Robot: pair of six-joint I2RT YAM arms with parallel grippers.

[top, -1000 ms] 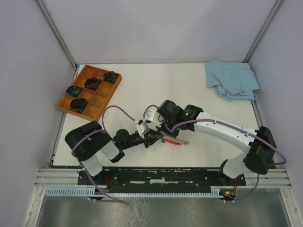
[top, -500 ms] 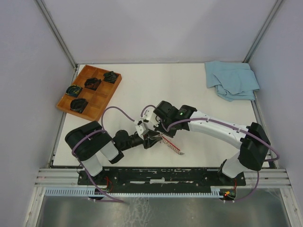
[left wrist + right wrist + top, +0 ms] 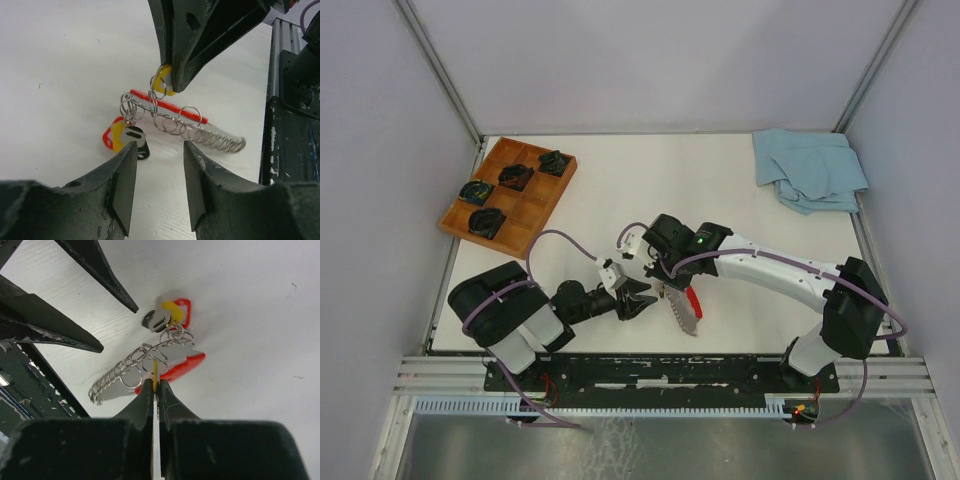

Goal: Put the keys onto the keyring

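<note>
White table (image 3: 720, 180) — pale lilac walls (image 3: 650, 60), aluminium corner posts (image 3: 442, 70).

**Bright wire, glossy colour, matt black plastic**

The keyring (image 3: 170, 119) is gleaming as thin polished metal wire, and its chain (image 3: 220, 141) is glinting silver. The red strap (image 3: 167, 106) and the head of the yellow-headed key (image 3: 161, 86) are shining like glossy plastic. The left end effector (image 3: 159, 150) is showing matt black plastic, scuffed along its edges. The counter (image 3: 55, 70) is looking smooth, white and faintly grained.
</note>
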